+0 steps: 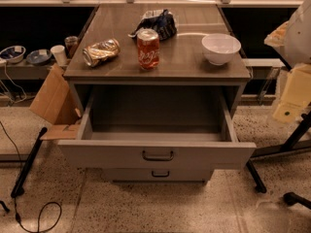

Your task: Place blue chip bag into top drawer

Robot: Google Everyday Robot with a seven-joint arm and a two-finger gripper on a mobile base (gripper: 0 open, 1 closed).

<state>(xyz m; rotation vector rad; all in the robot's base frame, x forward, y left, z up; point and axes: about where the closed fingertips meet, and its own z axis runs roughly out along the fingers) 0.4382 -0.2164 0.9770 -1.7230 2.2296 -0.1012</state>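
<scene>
Claw: I can see my claw at the right edge of this view, beside the worktop; it is wide open and holding nothing.
Chip bag: the blue chip bag (156, 24) lies crumpled at the back of the worktop (184, 57), just behind the red soda can (148, 48).
Drawer: the top drawer (156, 154) is pulled out toward me and I see nothing inside it. Its dark handle (158, 156) faces me.
Lower drawer: the small drawer (159, 174) under it is shut.
Other things on top: a squashed gold can (101, 52) lies on its side to the left. A white bowl (220, 47) sits to the right, well apart from the bag.
Step now: I think the job has not really started. The bag is on top, not picked up, and the drawer is ready and waiting.
Next move: I think I must bring the claw in over the back of the worktop and come down on the bag from above. The red can stands right in front of it, so I should go over the can and not bump it.
After that: lift the bag, carry it forward past the front edge, and let it go into the open drawer.
</scene>
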